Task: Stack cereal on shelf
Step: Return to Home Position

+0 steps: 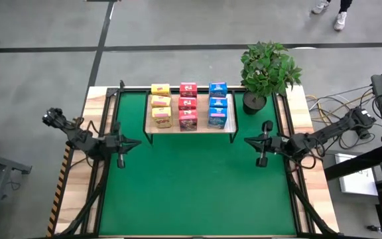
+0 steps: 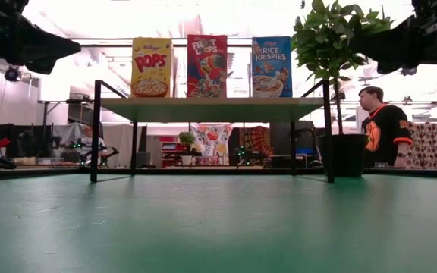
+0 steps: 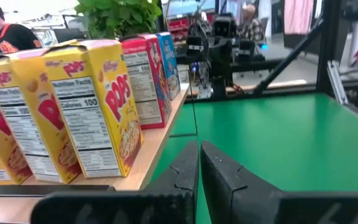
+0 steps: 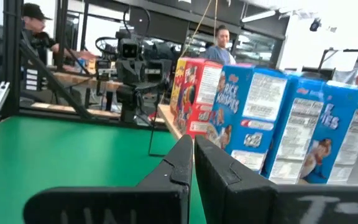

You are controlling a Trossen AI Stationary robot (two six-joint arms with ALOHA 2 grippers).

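1. High view: the cereal boxes [image 1: 188, 105] all stand upright on the shelf [image 1: 174, 127], at the far edge of the green mat [image 1: 197, 192], in three columns running front to back.
2. Count: nine boxes. Three are yellow Pops [image 1: 160, 104], three pink-red Froot Loops [image 1: 188, 120], three blue Rice Krispies [image 1: 218, 105]. One shelf; one potted plant [image 1: 268, 66] just beside its right end.
3. Handling (judged): light, thin cardboard. It dents under a hard squeeze and tips easily. Best taken across the narrow side panels, about mid-height.
4. Left gripper [image 1: 136, 142] hangs off the shelf's front-left corner and right gripper [image 1: 247, 140] off its front-right. Neither touches the boxes. Wrist views show both pairs of jaws pressed together, holding nothing.
5. Stacking looks complete.
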